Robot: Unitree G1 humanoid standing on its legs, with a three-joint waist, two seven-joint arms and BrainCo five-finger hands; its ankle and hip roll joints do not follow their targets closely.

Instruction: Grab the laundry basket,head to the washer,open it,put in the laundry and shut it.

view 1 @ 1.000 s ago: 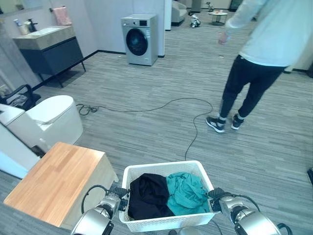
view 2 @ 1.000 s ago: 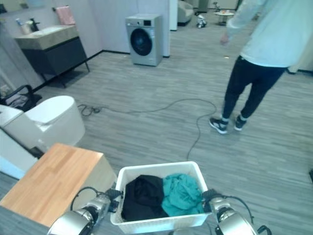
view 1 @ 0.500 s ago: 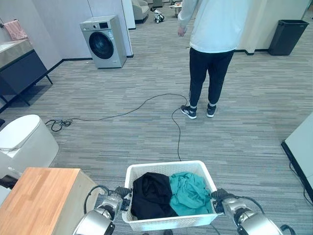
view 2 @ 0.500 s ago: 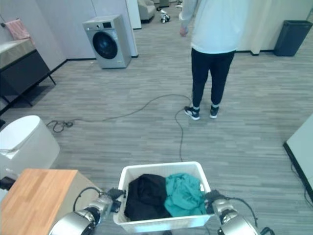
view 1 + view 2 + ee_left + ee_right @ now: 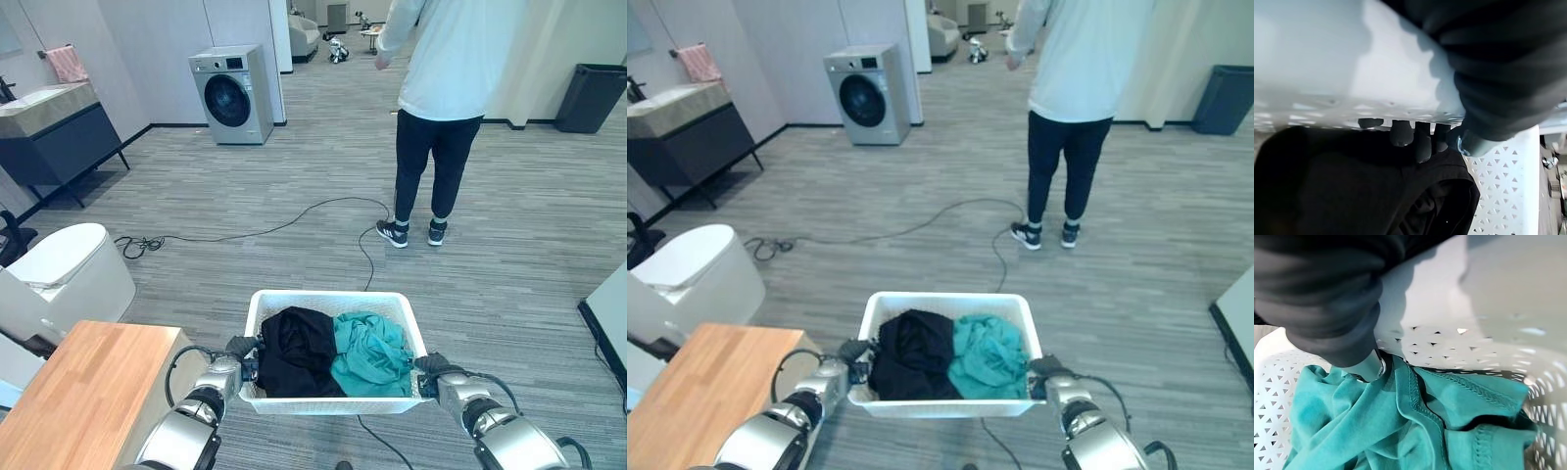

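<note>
So I have the white laundry basket (image 5: 333,403) carried low in front of me. My left robot hand (image 5: 238,368) is hooked over its left rim, fingers (image 5: 1401,133) curled inside against the black garment (image 5: 294,351). My right robot hand (image 5: 438,380) is at the right rim beside the teal garment (image 5: 369,351), though I cannot tell how its fingers are set. I judge the basket light, its perforated plastic walls a bit flexible, and the soft clothes liable to shift, so the two opposite rims are the sound places to hold, keeping it level. The washer (image 5: 233,94) stands far off to the left, by the wall, with a cable (image 5: 294,217) across the floor and a person (image 5: 441,108) ahead to the right.
</note>
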